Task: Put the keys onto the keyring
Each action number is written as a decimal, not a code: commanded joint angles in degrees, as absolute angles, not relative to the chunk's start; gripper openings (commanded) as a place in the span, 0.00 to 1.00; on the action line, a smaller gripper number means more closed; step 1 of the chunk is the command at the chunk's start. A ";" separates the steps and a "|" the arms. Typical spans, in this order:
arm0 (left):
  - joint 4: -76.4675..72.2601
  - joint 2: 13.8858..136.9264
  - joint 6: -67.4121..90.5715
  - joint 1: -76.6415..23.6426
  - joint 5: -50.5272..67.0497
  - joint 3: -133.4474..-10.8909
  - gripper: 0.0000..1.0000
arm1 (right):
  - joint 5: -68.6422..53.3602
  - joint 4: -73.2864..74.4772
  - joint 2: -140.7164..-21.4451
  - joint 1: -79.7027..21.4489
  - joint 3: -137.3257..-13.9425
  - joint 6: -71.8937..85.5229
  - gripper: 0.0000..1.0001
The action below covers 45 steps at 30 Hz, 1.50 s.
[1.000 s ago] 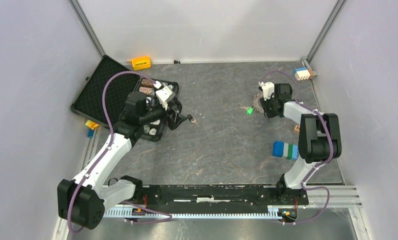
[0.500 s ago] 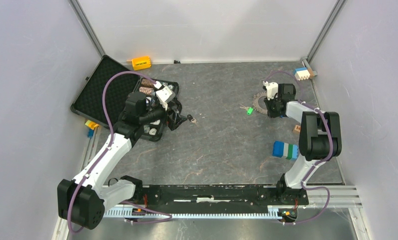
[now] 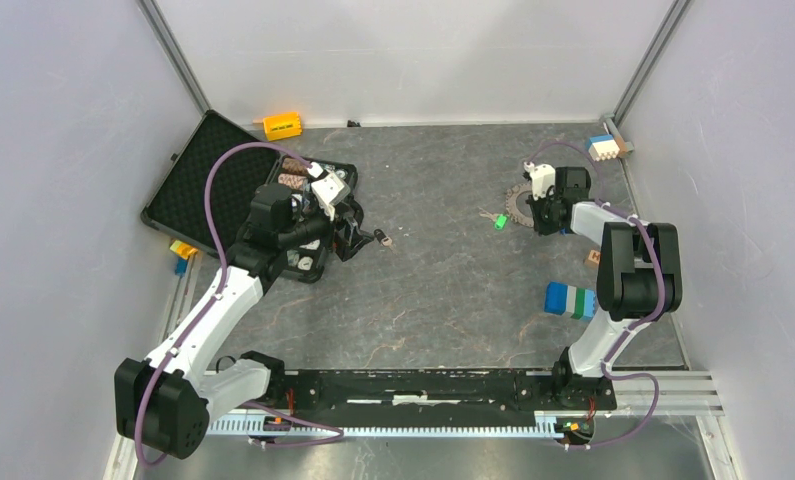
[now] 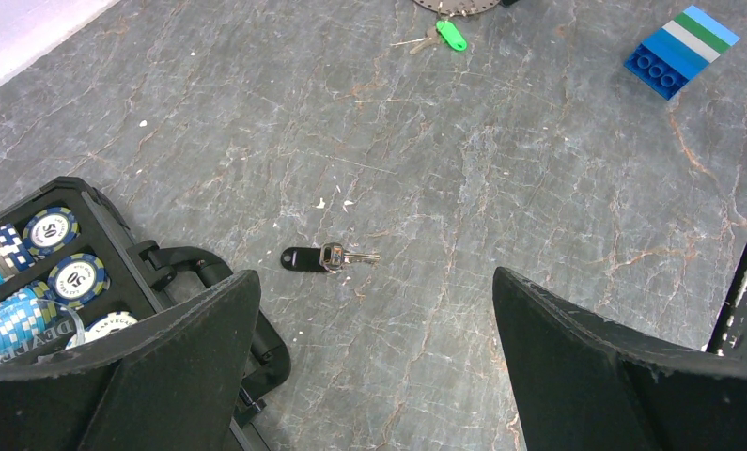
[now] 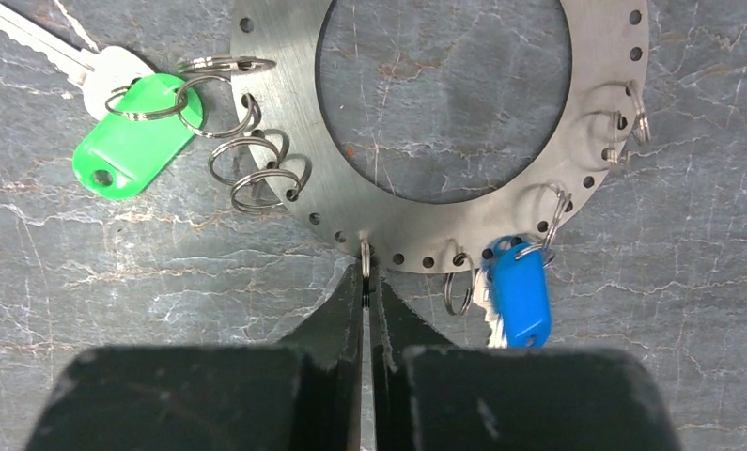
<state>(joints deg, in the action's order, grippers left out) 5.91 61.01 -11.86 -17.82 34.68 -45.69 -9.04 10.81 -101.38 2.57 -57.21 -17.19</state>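
The keyring (image 5: pixel 285 141) is a flat grey metal ring with small holes along its rim, lying on the table at the back right (image 3: pixel 518 203). A green key (image 5: pixel 130 141) hangs on wire rings at its left side (image 3: pixel 498 222). A blue key (image 5: pixel 520 296) hangs at its near edge. My right gripper (image 5: pixel 366 282) is shut on a small wire ring (image 5: pixel 365 261) at the keyring's near rim. A black key (image 4: pixel 318 257) lies loose on the table (image 3: pixel 381 237), just ahead of my open, empty left gripper (image 4: pixel 374 282).
An open black case (image 3: pixel 208 180) with poker chips (image 4: pixel 54 272) stands under and left of the left gripper. A blue, green and white block (image 3: pixel 571 300) lies near the right arm. An orange block (image 3: pixel 282 124) and other blocks (image 3: pixel 603 147) sit by the back wall.
My right wrist has swung a little to the right, so more of the keyring shows. The left arm and the black key have not moved.
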 commanded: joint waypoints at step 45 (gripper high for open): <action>29.74 88.81 -26.79 -37.21 60.45 -79.06 0.72 | -64.51 38.57 -70.69 -22.04 -58.75 -59.32 0.00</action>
<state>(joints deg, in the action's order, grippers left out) 21.63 89.30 -16.91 -35.46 56.60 -76.88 -60.77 39.86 -71.68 -19.53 -58.26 -56.07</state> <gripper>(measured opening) 0.751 0.011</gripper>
